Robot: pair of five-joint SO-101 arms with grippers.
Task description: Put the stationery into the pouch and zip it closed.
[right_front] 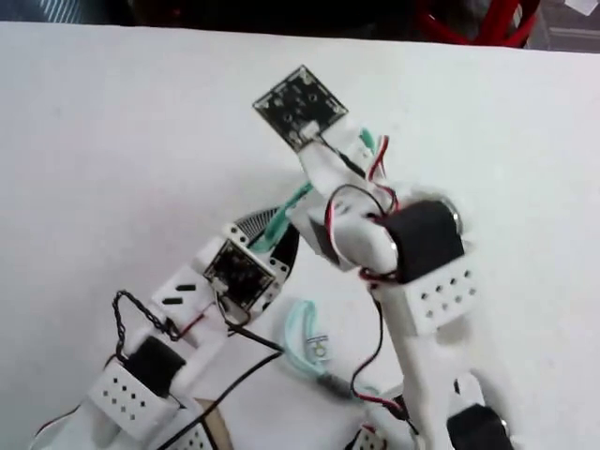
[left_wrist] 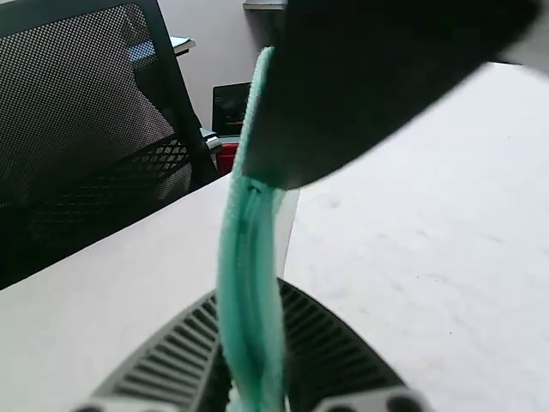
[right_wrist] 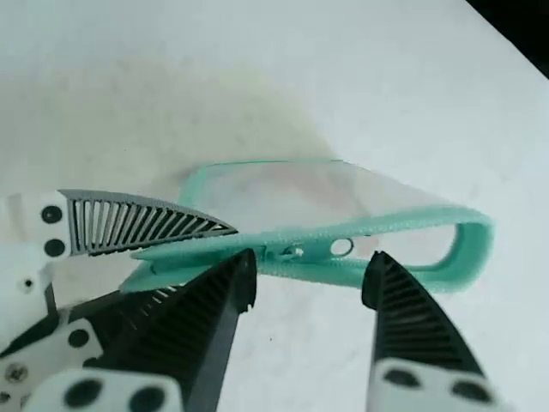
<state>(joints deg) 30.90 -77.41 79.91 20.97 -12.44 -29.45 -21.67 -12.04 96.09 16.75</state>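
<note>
Right pincer [right_wrist: 310, 262] wide, astride pouch [right_wrist: 326, 206] | left pincer [left_wrist: 253, 240] clamps pouch edge

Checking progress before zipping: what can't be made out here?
- High view: the arms cover most of the pouch.
- Left wrist view: pouch seen edge-on, a blurred finger covering its top.
- Right wrist view: contents unclear through the pouch's clear side.

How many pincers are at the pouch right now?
2. The left pincer is shut on the teal edge of the pouch; the right pincer stands open astride the zipper pull, not gripping it.
</note>
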